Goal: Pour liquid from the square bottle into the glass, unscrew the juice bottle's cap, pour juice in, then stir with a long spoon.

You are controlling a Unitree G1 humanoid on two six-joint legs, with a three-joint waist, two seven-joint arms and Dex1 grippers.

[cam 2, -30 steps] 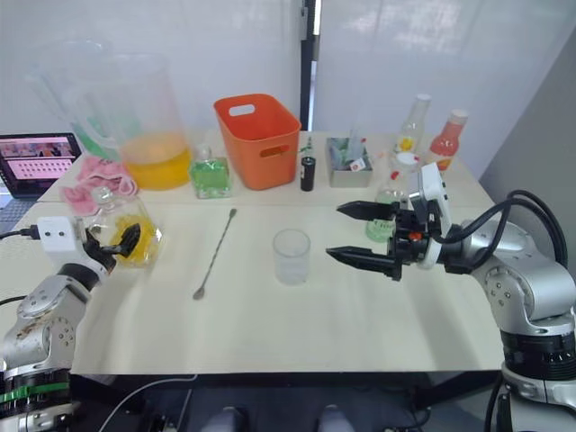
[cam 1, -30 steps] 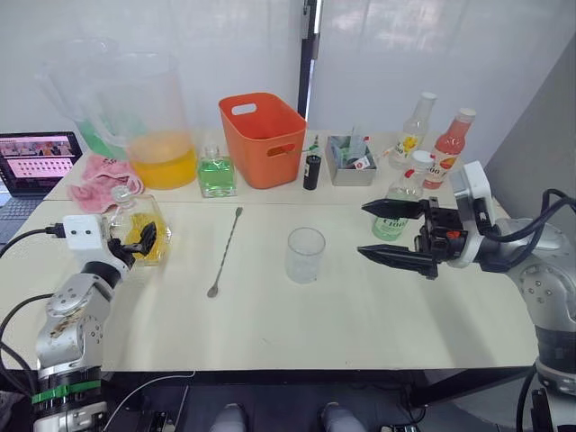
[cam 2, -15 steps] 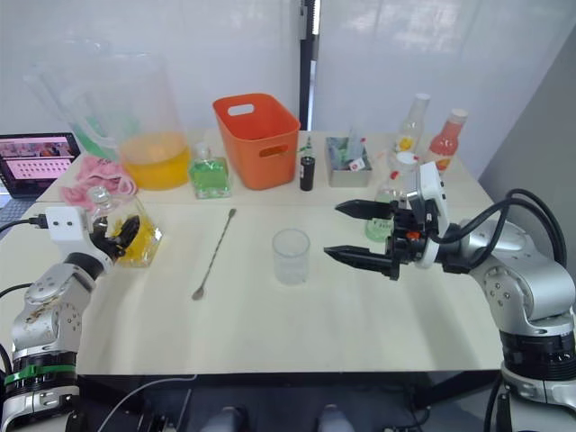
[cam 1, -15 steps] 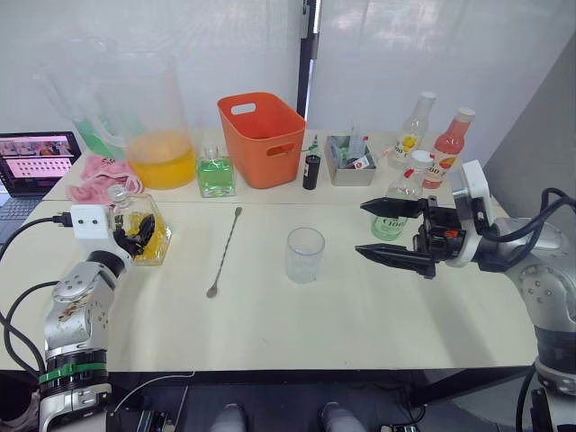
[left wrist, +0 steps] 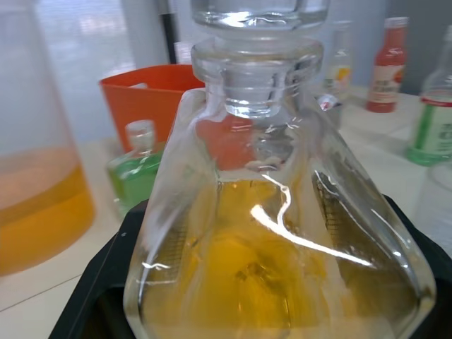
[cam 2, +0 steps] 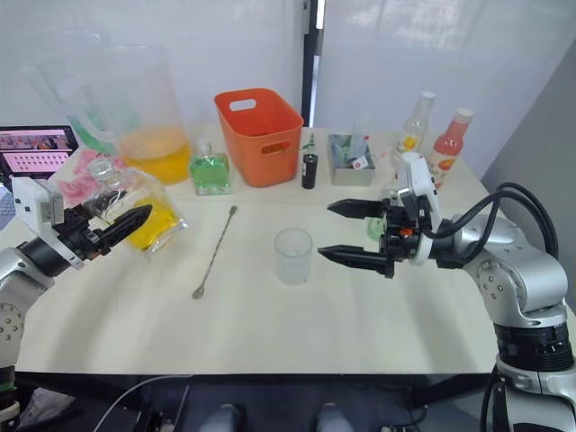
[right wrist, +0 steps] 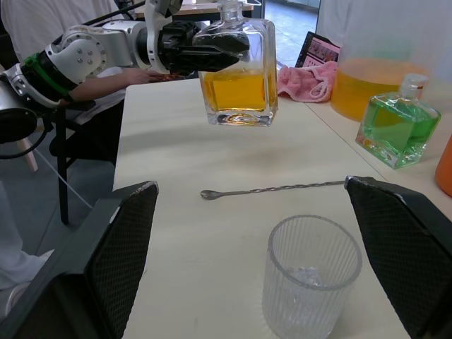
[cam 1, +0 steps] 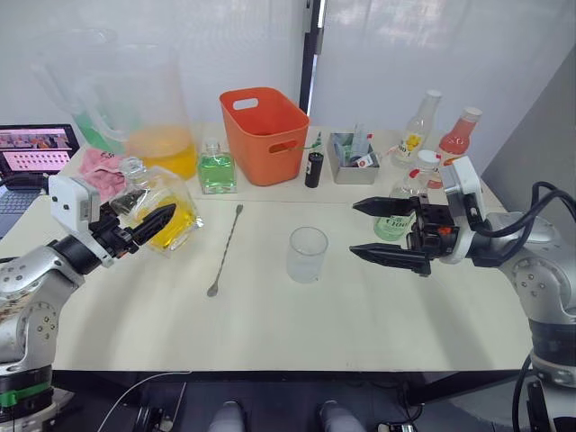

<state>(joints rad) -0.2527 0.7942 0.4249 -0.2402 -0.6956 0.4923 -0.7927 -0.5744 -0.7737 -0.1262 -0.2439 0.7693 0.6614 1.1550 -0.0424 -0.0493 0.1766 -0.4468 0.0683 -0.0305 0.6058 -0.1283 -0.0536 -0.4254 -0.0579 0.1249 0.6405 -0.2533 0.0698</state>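
Left claw [cam 1: 148, 223] grips the upright square bottle [cam 1: 162, 209] aloft; right claw [cam 1: 387, 231] gapes beside the glass [cam 1: 307, 255]

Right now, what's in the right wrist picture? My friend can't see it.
The left pincer holds the square bottle of yellow liquid up off the table. Nearer the camera stands the empty glass, between the right pincer's open black fingers, and the long spoon lies flat beyond it.

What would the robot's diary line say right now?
left gripper: holding square bottle above table | right gripper: open by glass | spoon: on table
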